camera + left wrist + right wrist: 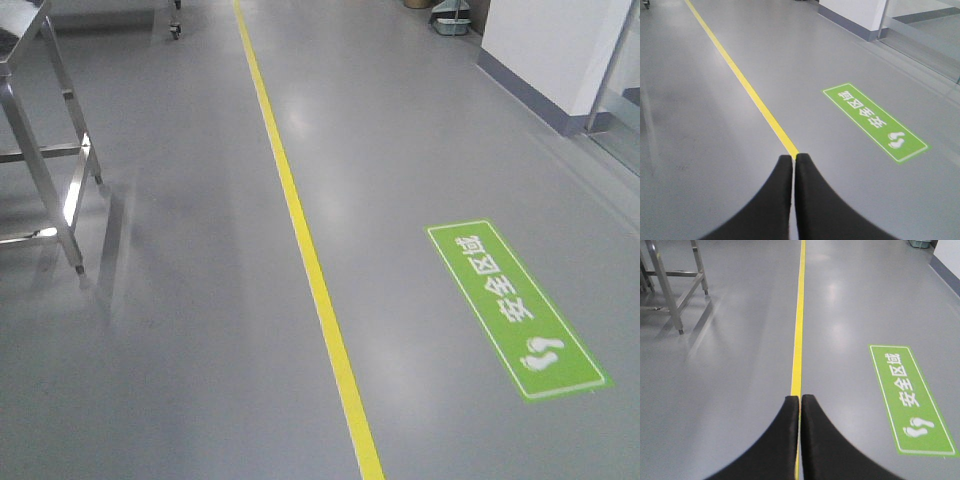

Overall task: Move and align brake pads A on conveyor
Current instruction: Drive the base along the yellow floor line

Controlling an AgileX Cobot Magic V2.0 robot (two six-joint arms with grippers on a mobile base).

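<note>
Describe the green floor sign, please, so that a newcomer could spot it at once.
Find the grey floor and the yellow line running along it. Right of that line in the front view lies the green sign. It alone has white characters and two footprints.
</note>
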